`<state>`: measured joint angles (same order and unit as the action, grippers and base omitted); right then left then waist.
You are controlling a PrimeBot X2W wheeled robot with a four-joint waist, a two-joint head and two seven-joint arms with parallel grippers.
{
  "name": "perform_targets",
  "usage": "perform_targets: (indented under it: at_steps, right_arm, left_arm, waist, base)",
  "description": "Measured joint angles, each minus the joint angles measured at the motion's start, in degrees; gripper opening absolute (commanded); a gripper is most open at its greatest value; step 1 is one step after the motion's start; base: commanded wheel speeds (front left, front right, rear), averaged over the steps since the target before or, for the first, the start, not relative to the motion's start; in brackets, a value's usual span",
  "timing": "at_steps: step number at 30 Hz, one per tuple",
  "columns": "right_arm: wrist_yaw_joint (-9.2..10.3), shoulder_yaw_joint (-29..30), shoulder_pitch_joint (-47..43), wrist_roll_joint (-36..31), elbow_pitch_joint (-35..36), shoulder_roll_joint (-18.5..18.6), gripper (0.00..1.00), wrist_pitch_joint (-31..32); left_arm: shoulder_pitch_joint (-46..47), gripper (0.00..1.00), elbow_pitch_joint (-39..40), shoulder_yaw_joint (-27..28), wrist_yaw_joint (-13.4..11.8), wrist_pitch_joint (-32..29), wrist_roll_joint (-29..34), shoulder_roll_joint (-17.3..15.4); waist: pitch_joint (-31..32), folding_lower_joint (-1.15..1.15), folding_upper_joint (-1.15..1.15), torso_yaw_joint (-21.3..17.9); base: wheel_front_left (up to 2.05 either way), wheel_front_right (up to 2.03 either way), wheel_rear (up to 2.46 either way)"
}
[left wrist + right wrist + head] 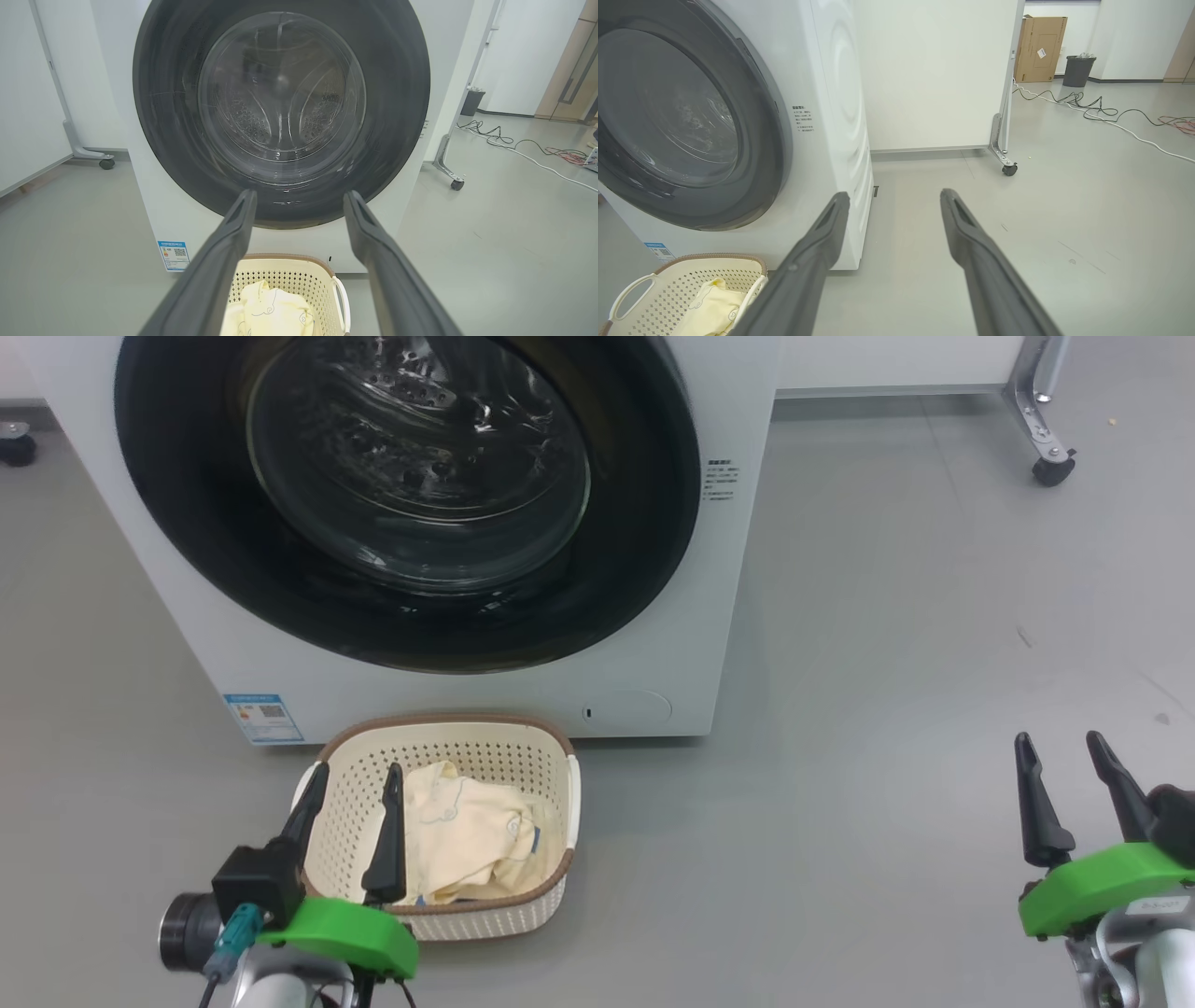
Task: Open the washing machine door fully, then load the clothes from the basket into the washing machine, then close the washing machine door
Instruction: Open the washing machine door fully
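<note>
The washing machine door [411,495] is shut, upper left of the head view, w/ the basket [485,739] on the floor just in front of the washing machine [653,663] at lower centre-left and the clothes [467,835] heaped inside. Both pincers are released, jaws spread, nothing held: the left pincer [359,770] at lower left overlaps the basket's left side in the frame, and the right pincer [1060,739] at lower right is well apart from the machine. Risk, prob.: the glossy black rim shows no clear handle, so fingers could slip off w/o unlatching it, and a low arm sweep could knock the basket askew.
</note>
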<state>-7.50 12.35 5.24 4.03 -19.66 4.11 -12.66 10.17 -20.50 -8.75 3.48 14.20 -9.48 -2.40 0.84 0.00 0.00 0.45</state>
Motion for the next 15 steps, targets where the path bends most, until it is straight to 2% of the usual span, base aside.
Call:
perform_targets:
  at_steps: [7, 15]
  right_arm:
    - [0.00, 0.67, -0.01, -0.37, 0.44, -0.22, 1.00, 0.00]
    - [0.00, -1.20, -0.03, -0.66, 1.63, -1.07, 1.00, 0.00]
  left_arm:
    - [-0.02, 1.00, 0.37, -0.40, -0.41, 0.00, -0.21, 0.32]
    - [-0.02, 1.00, 0.36, -0.47, -0.49, 0.15, -0.48, 0.27]
  waist:
    - [-0.17, 0.00, 0.00, -0.03]
    - [-0.27, 0.00, 0.00, 0.04]
  base:
    - [0.80, 0.80, -1.60]
    - [0.22, 0.22, -0.43]
